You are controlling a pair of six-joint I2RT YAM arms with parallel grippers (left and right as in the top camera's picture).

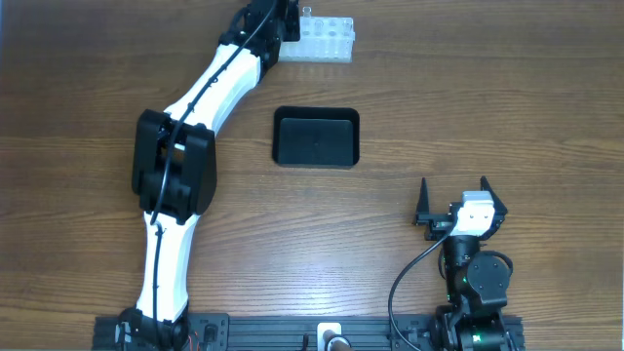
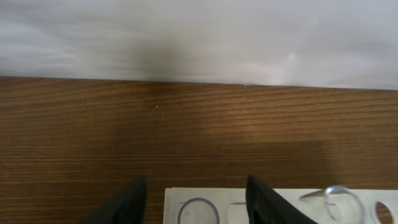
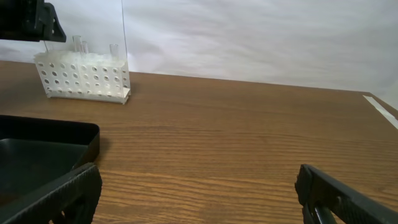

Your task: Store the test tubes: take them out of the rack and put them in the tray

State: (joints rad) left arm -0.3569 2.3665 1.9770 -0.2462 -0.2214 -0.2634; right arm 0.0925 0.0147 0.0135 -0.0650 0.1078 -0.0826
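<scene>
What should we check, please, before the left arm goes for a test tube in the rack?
1. Left gripper open: ok, its fingers are apart above one end of the rack.
2. Tube lined up between the fingers: cannot tell, though a clear tube rim is in view.
3. Test tubes upright in the rack: ok.
4. Tray ready to take tubes: ok, nothing lies in it.
5. Right gripper out of the way: ok, open, near its own base, apart from tray and rack.
</scene>
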